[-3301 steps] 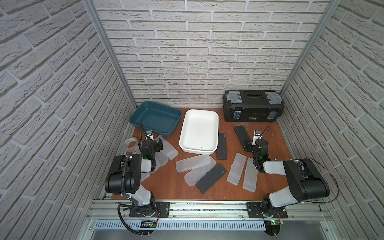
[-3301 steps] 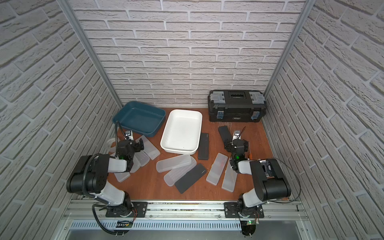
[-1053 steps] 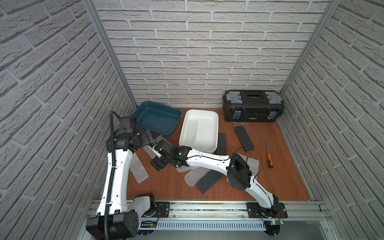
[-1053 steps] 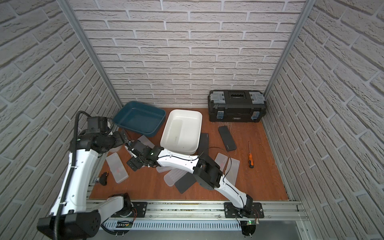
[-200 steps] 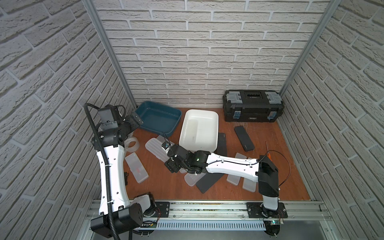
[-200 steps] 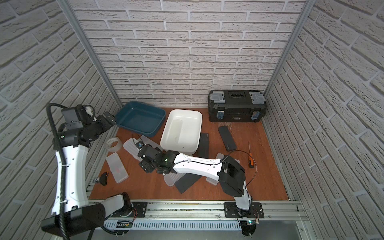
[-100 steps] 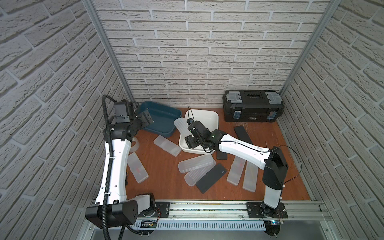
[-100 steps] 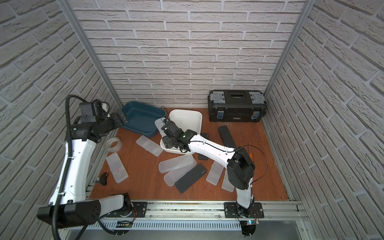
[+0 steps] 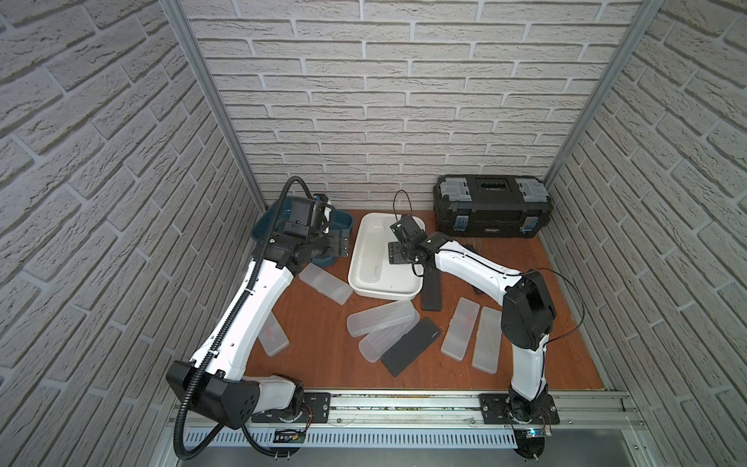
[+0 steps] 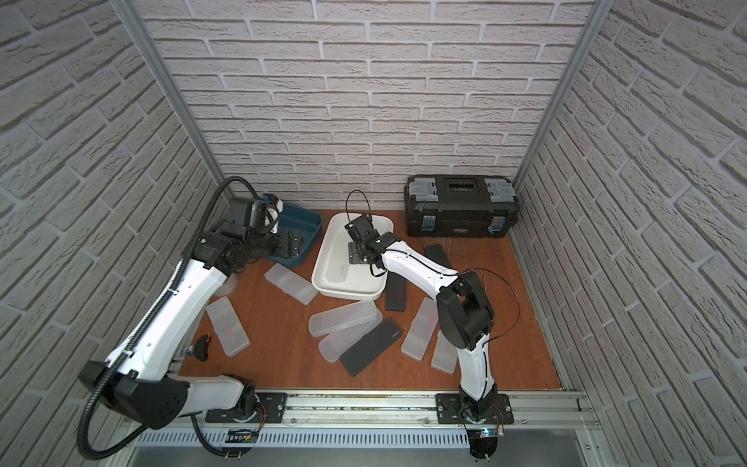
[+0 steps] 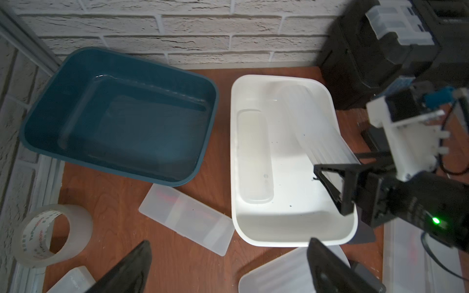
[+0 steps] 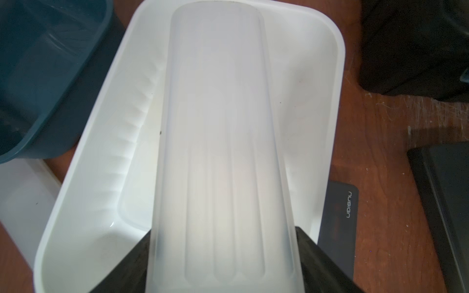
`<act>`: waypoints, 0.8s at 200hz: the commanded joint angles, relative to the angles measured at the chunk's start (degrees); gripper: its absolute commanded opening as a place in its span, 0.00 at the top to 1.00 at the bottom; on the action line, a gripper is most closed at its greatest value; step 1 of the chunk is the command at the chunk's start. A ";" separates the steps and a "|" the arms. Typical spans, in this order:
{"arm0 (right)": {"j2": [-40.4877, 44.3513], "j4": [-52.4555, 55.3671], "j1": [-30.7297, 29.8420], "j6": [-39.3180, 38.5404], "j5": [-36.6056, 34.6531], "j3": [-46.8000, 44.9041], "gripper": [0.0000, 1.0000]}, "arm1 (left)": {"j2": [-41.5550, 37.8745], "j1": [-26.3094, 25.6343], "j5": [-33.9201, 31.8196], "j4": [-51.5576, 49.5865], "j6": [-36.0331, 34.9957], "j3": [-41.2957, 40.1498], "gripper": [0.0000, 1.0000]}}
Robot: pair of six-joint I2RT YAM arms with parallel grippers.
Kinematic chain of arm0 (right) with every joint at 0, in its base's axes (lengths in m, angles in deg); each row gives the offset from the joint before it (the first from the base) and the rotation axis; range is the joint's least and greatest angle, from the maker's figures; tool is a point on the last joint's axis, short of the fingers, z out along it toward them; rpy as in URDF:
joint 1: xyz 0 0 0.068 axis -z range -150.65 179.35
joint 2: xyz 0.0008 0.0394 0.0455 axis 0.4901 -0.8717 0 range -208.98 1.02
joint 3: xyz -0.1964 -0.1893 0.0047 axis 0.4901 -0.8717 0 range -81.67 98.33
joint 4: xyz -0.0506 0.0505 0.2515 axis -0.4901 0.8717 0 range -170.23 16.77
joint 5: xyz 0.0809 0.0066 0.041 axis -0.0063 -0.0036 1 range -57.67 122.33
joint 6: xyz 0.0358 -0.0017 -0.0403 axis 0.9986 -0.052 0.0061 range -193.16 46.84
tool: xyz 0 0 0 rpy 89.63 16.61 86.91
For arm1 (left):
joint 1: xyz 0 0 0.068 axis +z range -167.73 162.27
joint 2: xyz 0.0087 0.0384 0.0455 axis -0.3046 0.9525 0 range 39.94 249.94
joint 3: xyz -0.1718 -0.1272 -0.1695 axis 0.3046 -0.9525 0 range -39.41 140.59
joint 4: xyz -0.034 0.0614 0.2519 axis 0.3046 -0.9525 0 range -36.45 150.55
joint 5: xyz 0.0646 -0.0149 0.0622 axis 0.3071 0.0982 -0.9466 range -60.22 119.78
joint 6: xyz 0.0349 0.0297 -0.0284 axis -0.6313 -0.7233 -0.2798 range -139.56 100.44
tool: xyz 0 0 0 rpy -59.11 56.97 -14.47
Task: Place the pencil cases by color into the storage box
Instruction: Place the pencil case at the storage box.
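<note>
Above the tabletop (image 11: 121, 190), the right hand (image 12: 223, 233) is clamping a frosted case (image 12: 215, 126) over the white box (image 12: 83, 203); the left hand (image 11: 229, 241) is gaping, empty.

Both arms pair glossy white link shells with matte black joints. A ribbed black conduit (image 9: 227, 312) runs along the left arm (image 9: 258, 299); thin black wires (image 9: 562, 277) trail off the right arm (image 9: 469, 267). The fingers (image 11: 327, 266) are black, and a green light (image 11: 435, 220) glows on the right wrist (image 11: 396, 200).
</note>
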 commanded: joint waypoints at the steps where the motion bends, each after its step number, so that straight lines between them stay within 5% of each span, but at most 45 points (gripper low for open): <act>1: -1.65 -0.40 0.07 4.66 -3.72 1.04 0.53 | -0.40 -2.42 -0.60 3.23 -2.16 -1.50 0.05; 78: -9.09 2.99 1.14 9.83 -3.89 6.16 0.51 | -3.50 -5.53 6.46 6.48 -6.32 -6.56 0.04; 160: -17.11 5.84 1.27 11.98 -0.93 11.09 0.51 | -10.19 -5.65 4.08 5.40 -3.90 -10.70 0.02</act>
